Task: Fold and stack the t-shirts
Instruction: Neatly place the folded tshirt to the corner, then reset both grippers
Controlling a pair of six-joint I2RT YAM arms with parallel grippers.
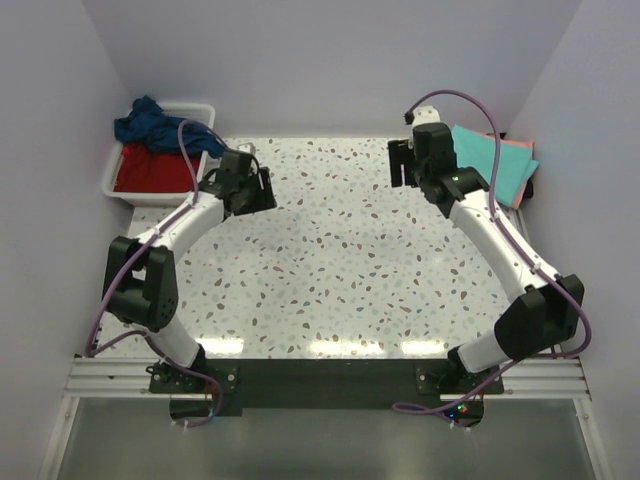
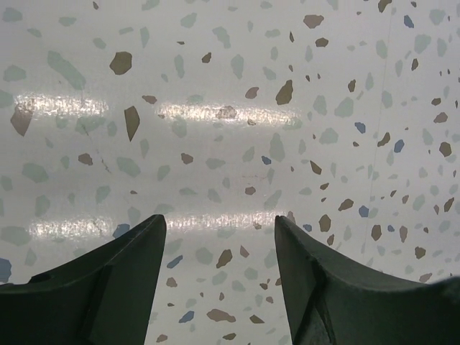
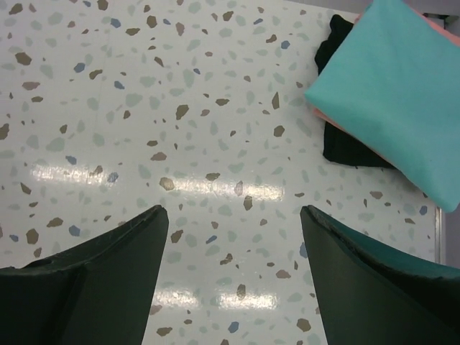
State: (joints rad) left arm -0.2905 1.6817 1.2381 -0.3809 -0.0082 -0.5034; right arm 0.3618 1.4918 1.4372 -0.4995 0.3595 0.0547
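**Both grippers empty, teal shirt on far-right stack**

Arm bases sit at the near edge of the speckled table [image 1: 330,260]; both arms reach toward the far half. Left gripper [image 2: 219,223] is over bare tabletop at far left; jaws spread, nothing between them, released. Right gripper [image 3: 233,212] is over bare tabletop at far right; jaws wide apart, nothing held, released. Just beyond the right gripper, at the far-right corner: turquoise-teal t-shirt [image 3: 392,86] lies folded flat on top of a stack; salmon-pink t-shirt [image 3: 449,29] is under it, edges showing; black t-shirt [image 3: 345,147] is at the bottom, sticking out on the near-left side. Far-left corner: white tub [image 1: 200,108] holds the red t-shirt [image 1: 150,170], crumpled; navy blue t-shirt [image 1: 150,125] is bunched over the tub's far rim; neither is folded.
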